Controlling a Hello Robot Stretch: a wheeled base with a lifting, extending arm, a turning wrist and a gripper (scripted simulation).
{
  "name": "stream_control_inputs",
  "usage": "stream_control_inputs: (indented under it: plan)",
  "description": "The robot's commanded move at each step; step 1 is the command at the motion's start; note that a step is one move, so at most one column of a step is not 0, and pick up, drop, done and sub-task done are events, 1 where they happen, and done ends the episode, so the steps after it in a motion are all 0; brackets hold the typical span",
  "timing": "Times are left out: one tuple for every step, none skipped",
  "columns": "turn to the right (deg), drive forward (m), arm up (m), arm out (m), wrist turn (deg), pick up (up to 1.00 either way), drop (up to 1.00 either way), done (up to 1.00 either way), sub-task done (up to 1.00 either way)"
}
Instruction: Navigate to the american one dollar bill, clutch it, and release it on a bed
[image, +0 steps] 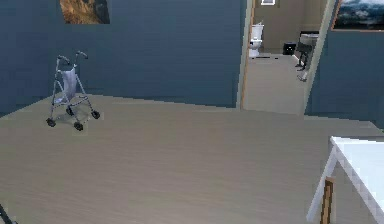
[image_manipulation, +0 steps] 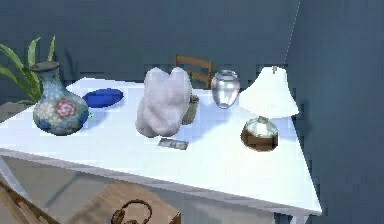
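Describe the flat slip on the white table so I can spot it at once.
On the white table, find the lumpy white sculpture. At its near foot lies a small grey rectangular slip, paper-flat, unlike the upright vase, glass jar and lamp.

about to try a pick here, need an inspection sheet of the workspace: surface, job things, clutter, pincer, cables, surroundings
surface: white table, things standing along its far half
job's things: small flat grey rectangle lying before the white statue, possibly the bill
clutter: patterned vase with a plant behind it, blue dish, glass jar, lamp
pincer: nothing seen
cables: nothing seen
surroundings: blue wall, walker on the floor, toilet through a doorway, wooden chair behind the table
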Motion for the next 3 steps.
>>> stream_control_inputs:
  plan:
    - [0.0, 0.0, 0.5, 0.0, 0.0, 0.0, 0.0, 0.0, 0.0]
    - [0.0, 0.0, 0.34, 0.0, 0.0, 0.0, 0.0, 0.0, 0.0]
    - [0.0, 0.0, 0.0, 0.48, 0.0, 0.0, 0.0, 0.0, 0.0]
